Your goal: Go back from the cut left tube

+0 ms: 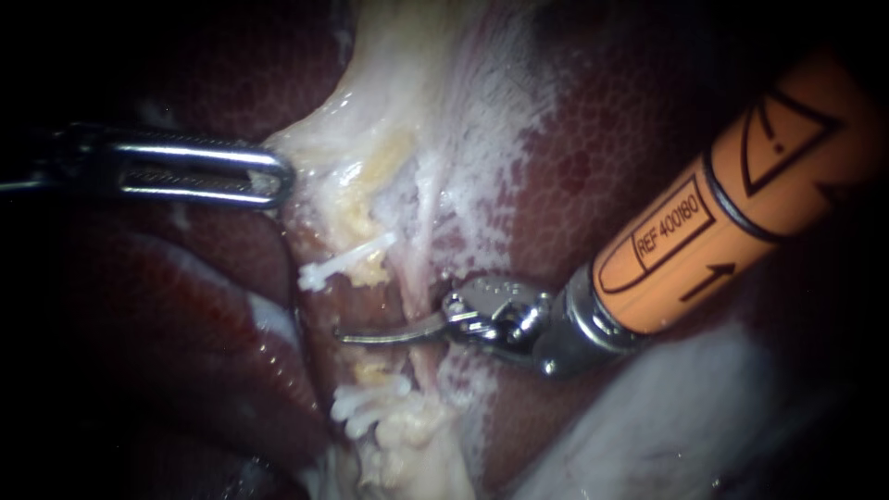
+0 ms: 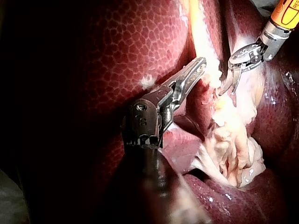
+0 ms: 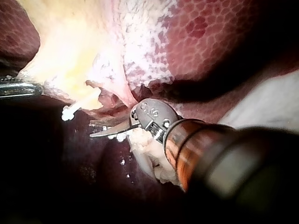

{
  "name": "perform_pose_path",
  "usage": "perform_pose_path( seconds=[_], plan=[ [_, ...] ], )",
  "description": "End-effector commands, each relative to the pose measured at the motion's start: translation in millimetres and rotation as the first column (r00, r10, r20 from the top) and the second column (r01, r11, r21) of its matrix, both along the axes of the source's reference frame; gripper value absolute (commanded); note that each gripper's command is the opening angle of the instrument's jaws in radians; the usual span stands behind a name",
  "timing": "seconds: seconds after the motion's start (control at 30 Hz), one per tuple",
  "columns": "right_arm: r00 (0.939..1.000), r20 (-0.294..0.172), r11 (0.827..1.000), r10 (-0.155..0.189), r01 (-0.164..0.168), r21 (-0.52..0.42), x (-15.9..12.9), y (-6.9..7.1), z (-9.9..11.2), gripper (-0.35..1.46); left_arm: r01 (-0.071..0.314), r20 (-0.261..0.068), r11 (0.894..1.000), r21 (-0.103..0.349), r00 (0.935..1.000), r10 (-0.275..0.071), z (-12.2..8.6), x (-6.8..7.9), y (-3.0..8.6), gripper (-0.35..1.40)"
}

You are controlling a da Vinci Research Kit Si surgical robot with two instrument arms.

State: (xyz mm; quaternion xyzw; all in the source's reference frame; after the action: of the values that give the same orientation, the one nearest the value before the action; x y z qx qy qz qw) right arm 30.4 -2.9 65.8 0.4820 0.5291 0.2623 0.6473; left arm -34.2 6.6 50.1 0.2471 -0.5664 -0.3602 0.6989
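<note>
Dark red liver (image 1: 185, 306) all round; the cut left tube (image 1: 370, 266) lies just left of the right instrument (image 1: 370, 335), blades slightly apart. Left instrument (image 1: 269, 176) clamps pale tissue (image 1: 324, 153). Retreat due: draw rightward, clear.

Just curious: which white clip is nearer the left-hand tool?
The upper clip, just below the left instrument; the lower clips lie beyond the right instrument.

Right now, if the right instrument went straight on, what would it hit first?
Probably the liver, just past the right instrument; it points between the clips, but depth is unclear.
</note>
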Motion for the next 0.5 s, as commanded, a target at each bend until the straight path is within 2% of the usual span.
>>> perform_pose_path(
  seconds=[0.03, 0.33, 0.5],
  plan=[
    [1.0, 0.0, 1.0, 0.001, -0.001, -0.003, 0.1, -0.1, 0.0, 0.59, 0.0, 0.0, 1.0, 0.0, 1.0, 0.0, 0.0, 0.0, 0.0, -0.35],
    [1.0, -0.007, 1.0, 0.0, 0.0, -0.02, 0.1, -0.2, -0.1, 0.69, -0.001, 0.0, 1.0, 0.0, 1.0, 0.001, 0.1, 0.0, 0.0, -0.35],
    [0.9998, -0.018, 0.999, -0.005, 0.004, -0.042, -0.8, -0.3, -0.2, 0.88, -0.001, 0.001, 1.0, 0.0, 1.0, 0.001, 0.1, 0.1, 0.0, -0.35]
  ],
)
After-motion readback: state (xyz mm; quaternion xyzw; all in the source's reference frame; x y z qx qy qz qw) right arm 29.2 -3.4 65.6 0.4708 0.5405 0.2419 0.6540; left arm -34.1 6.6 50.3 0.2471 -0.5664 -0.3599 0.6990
